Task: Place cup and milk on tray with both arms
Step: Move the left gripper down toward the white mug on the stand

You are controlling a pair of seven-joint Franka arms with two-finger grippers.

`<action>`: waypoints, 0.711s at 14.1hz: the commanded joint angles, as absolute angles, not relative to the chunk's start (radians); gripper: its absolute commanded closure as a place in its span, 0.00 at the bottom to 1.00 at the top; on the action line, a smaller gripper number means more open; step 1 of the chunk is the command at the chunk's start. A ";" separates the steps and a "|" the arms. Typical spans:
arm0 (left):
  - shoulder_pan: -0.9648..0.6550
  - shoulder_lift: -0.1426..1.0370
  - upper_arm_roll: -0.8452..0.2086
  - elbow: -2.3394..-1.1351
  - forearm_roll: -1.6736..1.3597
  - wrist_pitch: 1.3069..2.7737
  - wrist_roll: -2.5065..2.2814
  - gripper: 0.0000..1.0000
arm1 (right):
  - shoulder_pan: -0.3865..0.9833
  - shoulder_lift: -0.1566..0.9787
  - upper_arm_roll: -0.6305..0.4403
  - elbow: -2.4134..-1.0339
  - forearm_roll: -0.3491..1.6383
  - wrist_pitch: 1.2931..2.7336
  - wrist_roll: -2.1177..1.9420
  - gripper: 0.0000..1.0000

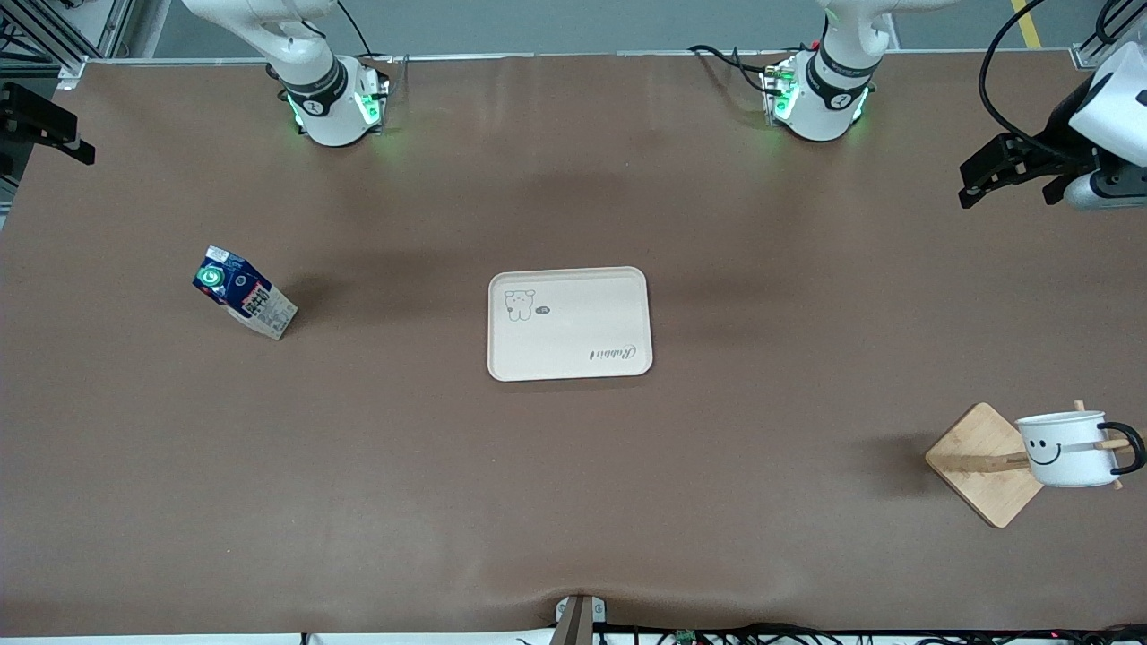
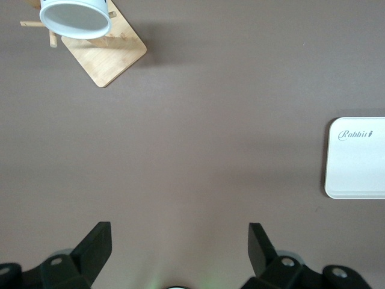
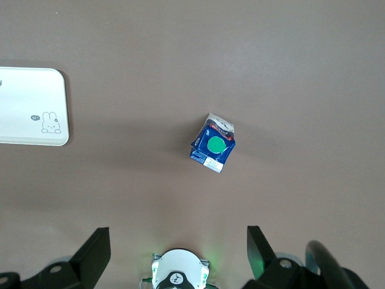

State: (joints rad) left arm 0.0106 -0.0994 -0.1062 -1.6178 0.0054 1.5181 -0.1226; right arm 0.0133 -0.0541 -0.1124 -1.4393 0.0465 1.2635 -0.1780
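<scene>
The cream tray (image 1: 573, 336) lies empty in the middle of the table. The blue milk carton (image 1: 242, 291) with a green cap stands on the table toward the right arm's end. The white smiley cup (image 1: 1062, 448) hangs on a peg of a wooden stand, toward the left arm's end and nearer the camera than the tray. My left gripper (image 1: 1008, 184) is open and empty, high over its end of the table. Its wrist view shows the open gripper (image 2: 179, 235), the cup (image 2: 75, 17) and the tray (image 2: 358, 158). My right gripper (image 3: 178, 238) is open and empty, high above its base, with the milk (image 3: 212, 150) and tray (image 3: 30, 105) below.
The square wooden stand base (image 1: 981, 457) sits near the table's edge at the left arm's end, also seen in the left wrist view (image 2: 105, 54). Both arm bases (image 1: 332, 103) (image 1: 820, 94) glow green along the edge farthest from the camera. Brown tabletop surrounds the tray.
</scene>
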 commanded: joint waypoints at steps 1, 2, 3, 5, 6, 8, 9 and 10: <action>0.012 -0.081 -0.110 -1.585 0.006 1.494 -0.129 0.00 | -0.005 -0.077 -0.097 -1.463 0.041 1.272 -0.172 0.00; 0.012 -0.080 -0.110 -1.583 0.008 1.494 -0.130 0.00 | -0.006 -0.075 -0.097 -1.465 0.038 1.273 -0.170 0.00; 0.014 -0.080 -0.110 -1.582 0.008 1.494 -0.132 0.00 | -0.009 -0.074 -0.098 -1.465 0.037 1.276 -0.170 0.00; 0.015 -0.037 -0.106 -1.565 0.032 1.500 -0.138 0.00 | -0.015 -0.072 -0.098 -1.468 0.035 1.275 -0.170 0.00; 0.017 -0.023 -0.107 -1.556 0.046 1.515 -0.140 0.00 | -0.017 -0.071 -0.098 -1.468 0.035 1.273 -0.170 0.00; 0.017 -0.017 -0.106 -1.581 0.077 1.574 -0.150 0.00 | -0.017 -0.071 -0.098 -1.468 0.035 1.273 -0.170 0.00; 0.018 -0.017 -0.106 -1.609 0.092 1.615 -0.182 0.00 | -0.018 -0.064 -0.098 -1.467 0.035 1.273 -0.170 0.00; 0.020 -0.018 -0.104 -1.649 0.098 1.658 -0.224 0.00 | -0.018 -0.061 -0.097 -1.466 0.035 1.272 -0.170 0.00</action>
